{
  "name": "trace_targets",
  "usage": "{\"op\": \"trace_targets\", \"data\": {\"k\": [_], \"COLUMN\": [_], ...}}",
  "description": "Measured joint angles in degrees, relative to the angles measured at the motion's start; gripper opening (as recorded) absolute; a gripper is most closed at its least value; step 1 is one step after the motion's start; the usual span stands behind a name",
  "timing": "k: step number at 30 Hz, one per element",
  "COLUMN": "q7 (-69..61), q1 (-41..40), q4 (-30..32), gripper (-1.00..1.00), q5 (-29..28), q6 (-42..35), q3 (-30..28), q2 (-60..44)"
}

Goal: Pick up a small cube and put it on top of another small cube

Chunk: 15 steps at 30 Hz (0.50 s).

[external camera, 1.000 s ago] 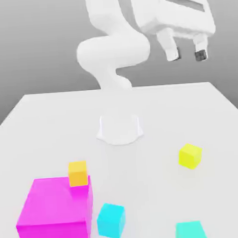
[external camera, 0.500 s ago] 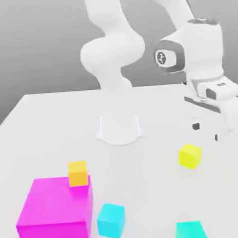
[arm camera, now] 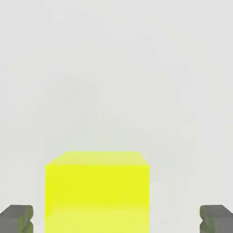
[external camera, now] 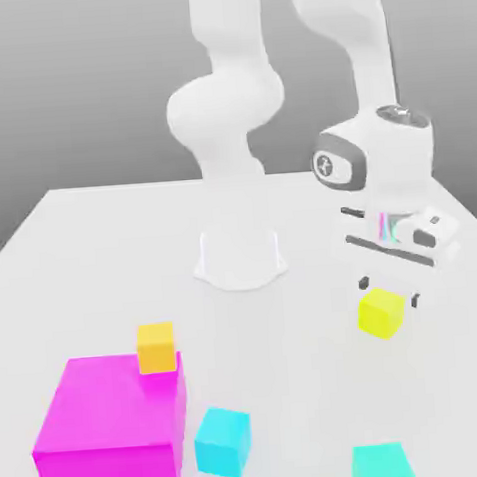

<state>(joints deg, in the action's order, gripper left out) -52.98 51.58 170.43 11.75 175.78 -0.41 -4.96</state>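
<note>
**op_remote:** While I've got the arm parked on the exterior view's right, the claw [external camera: 389, 290] hangs pointing down just above the small yellow cube [external camera: 381, 313], fingers spread wide with nothing pinched. That cube sits flat on the white counter [external camera: 103, 252], one vertical edge turned toward the exterior camera. It's a cube, so no long axis to speak of.

**gridwatcher:** What does the hand cam give you that the wide shot doesn't?

**op_remote:** From the hand cam I see the yellow cube [arm camera: 97, 191] square-on between the two grey fingertips [arm camera: 16, 218], a clear gap on each side. My wide shot adds the rest: an orange cube [external camera: 157, 346] on top of the magenta block [external camera: 110, 427], a cyan cube [external camera: 223, 441], and a teal cube [external camera: 382, 465] at the near edge.
</note>
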Motion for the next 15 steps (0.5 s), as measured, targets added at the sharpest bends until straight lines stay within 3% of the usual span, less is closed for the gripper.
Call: {"op": "trace_targets", "data": {"k": [6, 7, 15], "q7": [-0.6, -0.5, -0.7], "q1": [-2.4, -2.3, -2.5], "q4": [-0.5, -0.5, -0.5], "gripper": [0.0, -1.0, -1.0], "q5": [1.4, 1.4, 1.4], "q6": [5.7, 6.3, 5.5], "q3": [3.0, 3.1, 3.1], "q2": [-6.4, -7.0, -6.3]}}
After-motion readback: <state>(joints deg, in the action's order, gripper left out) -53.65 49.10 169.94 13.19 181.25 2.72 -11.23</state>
